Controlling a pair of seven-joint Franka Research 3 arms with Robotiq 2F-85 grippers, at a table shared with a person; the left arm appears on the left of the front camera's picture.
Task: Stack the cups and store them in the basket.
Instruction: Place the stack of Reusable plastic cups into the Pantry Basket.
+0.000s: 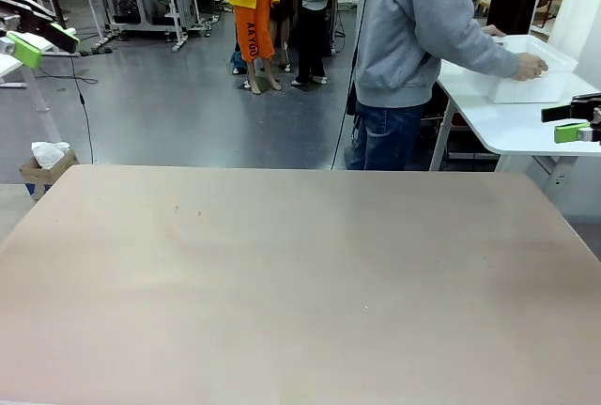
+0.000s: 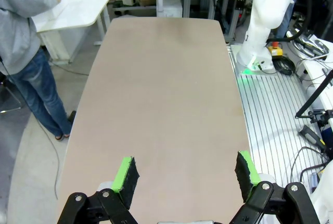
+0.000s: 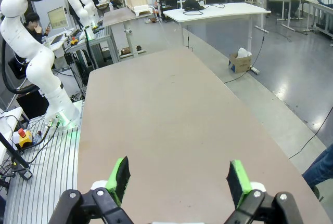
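The cups are out of view. The basket (image 1: pixel 547 86), a white bin, stands on a white side table beyond the wooden table's far right corner. A person in a grey hoodie rests a hand (image 1: pixel 531 68) on it. My left gripper (image 1: pixel 38 40) hangs open at the picture's left edge, off the side of the wooden table (image 1: pixel 300 283). In the left wrist view its green-padded fingers (image 2: pixel 126 173) stand wide apart with nothing between them. My right gripper (image 1: pixel 571 119) is open at the right edge, and its pads (image 3: pixel 119 178) hold nothing above the bare tabletop.
The white side table (image 1: pixel 507 128) stands close to the far right corner. A cardboard box (image 1: pixel 45 163) sits on the floor off the far left corner. The right arm's base (image 2: pixel 255 47) and the left arm's base (image 3: pixel 52 99) rise beside the wooden table.
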